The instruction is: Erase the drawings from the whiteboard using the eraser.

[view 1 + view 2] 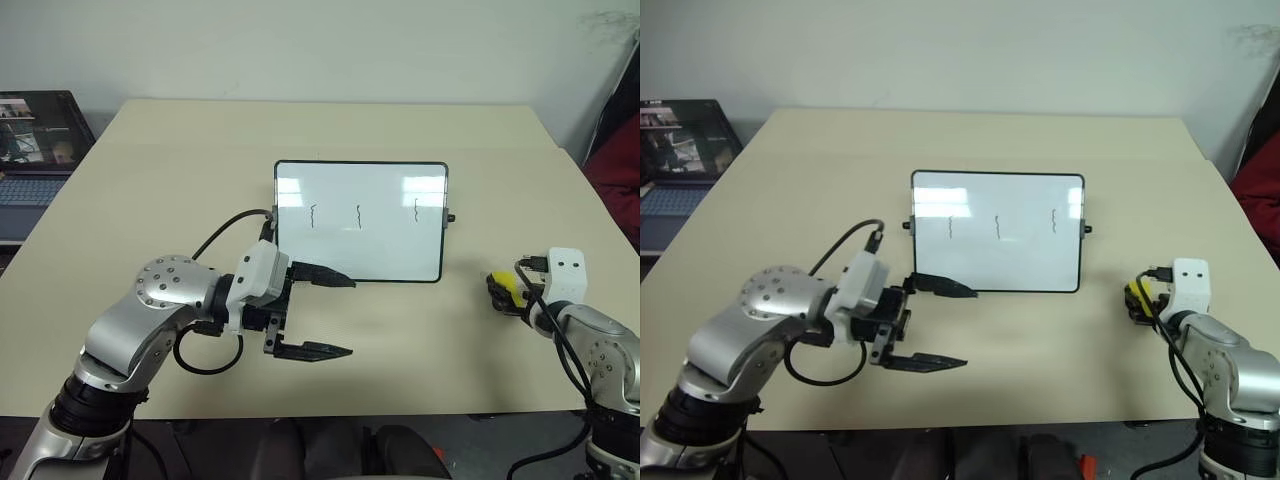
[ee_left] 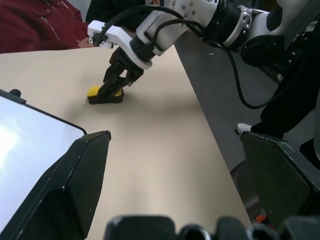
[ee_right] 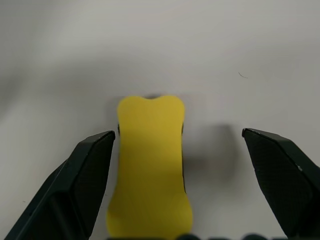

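The left gripper [image 1: 318, 314] is hanging nearest the robot, just in front of the whiteboard's [image 1: 390, 255] near left corner. Its two black fingers are standing wide apart and are gripping nothing. One finger is reaching over the board's near edge.

Off to the right of the whiteboard, near the table's [image 1: 170, 160] right side, the eraser [image 3: 149, 165] is lying flat on the tabletop. The right gripper [image 2: 113, 88] is sitting right over it. Its fingers are spread wide with the yellow block between them, closer to one finger than the other. They are not squeezing it yet.

On the whiteboard, the drawings [image 1: 359, 217] are all showing: three little black squiggles in a row. None is rubbed out.

So the job is only starting. The robot looks ready to grab the eraser. Picking it up, carrying it to the whiteboard and wiping all three marks are left to do.
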Controlling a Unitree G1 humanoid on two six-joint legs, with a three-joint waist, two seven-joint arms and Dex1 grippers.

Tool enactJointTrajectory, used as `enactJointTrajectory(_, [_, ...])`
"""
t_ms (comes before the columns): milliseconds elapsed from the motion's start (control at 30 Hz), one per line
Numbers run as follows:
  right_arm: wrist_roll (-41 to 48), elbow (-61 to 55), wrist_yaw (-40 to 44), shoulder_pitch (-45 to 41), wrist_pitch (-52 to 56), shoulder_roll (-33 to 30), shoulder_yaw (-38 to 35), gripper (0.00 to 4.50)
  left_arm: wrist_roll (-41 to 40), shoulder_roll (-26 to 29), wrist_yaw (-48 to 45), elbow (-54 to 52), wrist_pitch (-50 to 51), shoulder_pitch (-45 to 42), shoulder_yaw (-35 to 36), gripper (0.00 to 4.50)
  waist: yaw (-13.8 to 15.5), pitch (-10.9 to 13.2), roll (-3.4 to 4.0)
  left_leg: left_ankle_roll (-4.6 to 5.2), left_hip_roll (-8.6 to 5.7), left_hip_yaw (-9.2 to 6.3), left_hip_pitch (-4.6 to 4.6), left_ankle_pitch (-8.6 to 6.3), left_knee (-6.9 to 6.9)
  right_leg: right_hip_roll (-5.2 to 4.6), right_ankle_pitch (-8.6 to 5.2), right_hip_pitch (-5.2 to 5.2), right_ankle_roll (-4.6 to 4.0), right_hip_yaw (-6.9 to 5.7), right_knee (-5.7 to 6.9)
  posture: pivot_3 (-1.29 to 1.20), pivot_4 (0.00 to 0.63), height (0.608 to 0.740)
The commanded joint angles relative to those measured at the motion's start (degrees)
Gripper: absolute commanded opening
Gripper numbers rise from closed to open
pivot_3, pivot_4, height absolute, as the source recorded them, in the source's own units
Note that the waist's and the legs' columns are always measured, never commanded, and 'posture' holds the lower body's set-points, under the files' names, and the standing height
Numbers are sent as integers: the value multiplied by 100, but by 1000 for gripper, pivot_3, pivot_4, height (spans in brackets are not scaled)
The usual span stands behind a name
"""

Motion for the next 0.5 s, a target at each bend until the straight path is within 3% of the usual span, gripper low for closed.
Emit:
enactJointTrajectory(33, [-87, -60, 61, -66, -142, -114, -32, 4473, 94, 23, 14, 53, -153, -33, 182, 4500, 0, 0, 0, 0, 0, 0, 0, 0, 0, 0, 0, 0, 0, 0, 0, 0, 150, 740])
enactJointTrajectory(233, [-210, 9, 127, -52, -230, -106, 126, 4473, 147, 10, 131, 153, -178, 54, 296, 4500, 0, 0, 0, 0, 1, 1, 0, 0, 0, 0, 0, 0, 0, 0, 0, 0, 150, 740])
enactJointTrajectory(267, [-235, 19, 147, -46, -242, -101, 147, 4307, 142, 14, 150, 132, -169, 92, 315, 4500, 0, 0, 0, 0, 1, 1, 0, 0, 0, 0, 0, 0, 0, 1, 0, 0, 150, 740])
enactJointTrajectory(333, [-274, 24, 173, -40, -255, -91, 167, 3889, 143, 21, 168, 95, -167, 154, 332, 4500, -1, 0, 1, 0, 1, 1, 0, 0, 0, 0, 0, 0, 0, 1, 0, 0, 150, 740])
enactJointTrajectory(500, [-320, 68, 184, -39, -307, -74, 211, 2128, 143, 14, 219, 54, -148, 213, 371, 4500, 0, 0, 1, 0, 1, 0, 0, 0, 0, 0, 0, 0, 0, 0, 0, 0, 150, 740])
